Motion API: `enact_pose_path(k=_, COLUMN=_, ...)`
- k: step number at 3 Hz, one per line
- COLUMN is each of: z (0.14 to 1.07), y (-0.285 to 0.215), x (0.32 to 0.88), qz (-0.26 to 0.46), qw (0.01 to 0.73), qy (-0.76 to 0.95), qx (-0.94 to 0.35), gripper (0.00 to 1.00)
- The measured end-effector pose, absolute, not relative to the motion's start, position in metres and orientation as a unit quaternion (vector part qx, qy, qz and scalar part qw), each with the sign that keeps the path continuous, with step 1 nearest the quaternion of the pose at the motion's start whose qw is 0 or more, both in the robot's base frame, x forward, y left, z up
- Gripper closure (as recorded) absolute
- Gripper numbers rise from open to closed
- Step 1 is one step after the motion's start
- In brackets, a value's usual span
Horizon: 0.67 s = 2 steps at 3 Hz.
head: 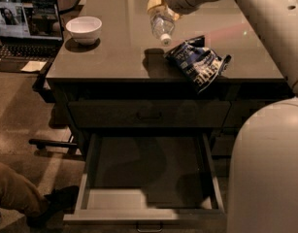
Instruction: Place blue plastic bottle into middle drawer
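The blue plastic bottle [162, 25] is a small clear bottle with a white cap. It hangs cap down, tilted, above the dark desk top [119, 57]. My gripper [159, 5], with yellowish fingers, is shut on the bottle's upper end, at the top middle of the camera view. The bottle's shadow falls on the desk below it. The middle drawer [148, 176] stands pulled out at the bottom of the view, with a grey inside and a small bar handle on its front edge. It holds nothing that I can see.
A dark blue-and-white snack bag [199, 63] lies on the desk just right of the bottle. A white bowl [83, 29] stands at the desk's left. An open laptop [24, 25] sits further left. A shut drawer [148, 114] is above the open one. My white arm and base [265, 169] fill the right side. A person's leg [12, 193] is at lower left.
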<state>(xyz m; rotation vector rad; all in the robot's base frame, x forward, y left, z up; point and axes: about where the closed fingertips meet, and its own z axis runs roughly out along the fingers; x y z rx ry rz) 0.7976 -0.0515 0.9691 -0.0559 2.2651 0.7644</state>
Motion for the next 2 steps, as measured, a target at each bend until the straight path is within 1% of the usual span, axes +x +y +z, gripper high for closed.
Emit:
enact_pose_path(k=1, z=0.964, y=-0.045, x=0.780, qz=0.334, qw=0.357, qy=0.871, qx=-0.043, gripper=1.00)
enact_pose_path(k=2, z=0.968, y=-0.039, x=0.725, qz=0.381, qw=0.358, qy=0.848, qx=-0.092, gripper=1.00)
